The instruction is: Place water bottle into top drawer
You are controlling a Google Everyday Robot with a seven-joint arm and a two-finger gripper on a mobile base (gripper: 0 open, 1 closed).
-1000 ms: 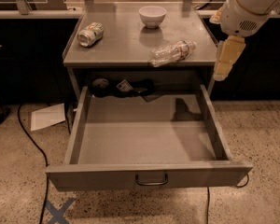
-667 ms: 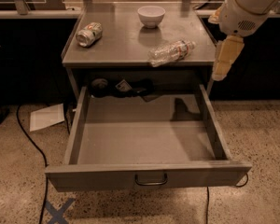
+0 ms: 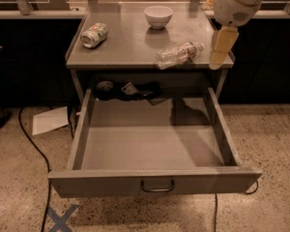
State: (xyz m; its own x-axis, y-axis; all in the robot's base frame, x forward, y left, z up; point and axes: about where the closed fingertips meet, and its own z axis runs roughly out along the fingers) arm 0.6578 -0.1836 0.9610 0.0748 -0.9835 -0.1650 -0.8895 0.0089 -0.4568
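Note:
The water bottle (image 3: 178,54) is clear and crinkled with a white-and-red label. It lies on its side near the front right of the grey tabletop (image 3: 130,45). The top drawer (image 3: 150,144) is pulled fully out below the tabletop, with a small loop handle (image 3: 157,186) on its front panel. Its floor is bare except for dark items at the rear. My gripper (image 3: 220,50) hangs from the white arm at the upper right. It is just right of the bottle, by the table's right edge, and holds nothing that I can see.
A dented green-and-white soda can (image 3: 94,35) lies at the tabletop's left. A white bowl (image 3: 158,16) stands at the back. Dark items (image 3: 128,89) sit at the drawer's rear. A white paper (image 3: 49,120) and a black cable (image 3: 36,149) lie on the floor at left.

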